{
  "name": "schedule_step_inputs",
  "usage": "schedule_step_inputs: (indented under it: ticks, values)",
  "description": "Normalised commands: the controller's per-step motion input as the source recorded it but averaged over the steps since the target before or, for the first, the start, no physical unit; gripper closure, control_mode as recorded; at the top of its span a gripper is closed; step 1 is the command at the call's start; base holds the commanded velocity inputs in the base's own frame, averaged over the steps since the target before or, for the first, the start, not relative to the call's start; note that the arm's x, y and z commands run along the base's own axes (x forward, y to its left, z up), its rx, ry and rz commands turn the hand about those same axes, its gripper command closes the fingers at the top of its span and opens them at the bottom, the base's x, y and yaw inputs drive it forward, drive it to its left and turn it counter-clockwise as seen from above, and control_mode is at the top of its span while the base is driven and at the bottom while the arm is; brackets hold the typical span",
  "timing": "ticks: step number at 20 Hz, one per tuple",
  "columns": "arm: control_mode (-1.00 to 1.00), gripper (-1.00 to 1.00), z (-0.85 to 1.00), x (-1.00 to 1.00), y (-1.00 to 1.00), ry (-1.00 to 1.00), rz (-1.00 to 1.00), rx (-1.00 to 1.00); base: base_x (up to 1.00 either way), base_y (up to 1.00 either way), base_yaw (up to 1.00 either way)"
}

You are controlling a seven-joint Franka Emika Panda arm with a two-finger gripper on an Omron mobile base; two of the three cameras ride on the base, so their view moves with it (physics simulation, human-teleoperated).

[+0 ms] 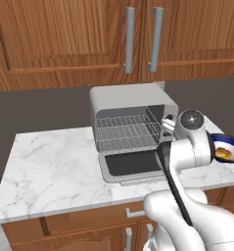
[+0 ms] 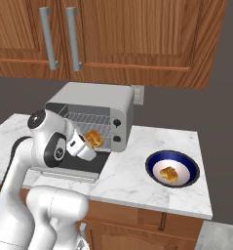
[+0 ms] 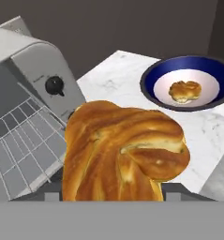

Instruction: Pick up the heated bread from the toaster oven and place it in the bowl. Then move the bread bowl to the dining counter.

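We hold the bread [image 2: 94, 138] clamped in our claw [image 2: 88, 143], lifted just in front of the open oven [image 2: 96, 114], over its dropped door. The bowl [image 2: 172, 169] sits well to the right on the tabletop [image 2: 132, 180], already holding another small piece [image 2: 169, 174]. We judge the carry across comes next.
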Motion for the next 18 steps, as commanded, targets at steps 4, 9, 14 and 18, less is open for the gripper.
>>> schedule_step_inputs:
  ticks: [4, 9, 14, 18]
  values:
    - [-1.00, 1.00, 0.67, -0.02, -1.00, 0.00, -0.25, 0.06, 0.00, 0.00, 0.00]
    - [-1.00, 1.00, 0.40, 0.14, -1.00, 0.12, -0.25, 0.07, 0.00, 0.00, 0.00]
    - [-1.00, 1.00, 0.03, 0.54, -1.00, 0.34, -0.16, 0.10, 0.00, 0.00, 0.00]
    - [-1.00, 1.00, -0.02, 0.23, -0.78, 0.32, -0.05, 0.05, 0.00, 0.00, 0.00]
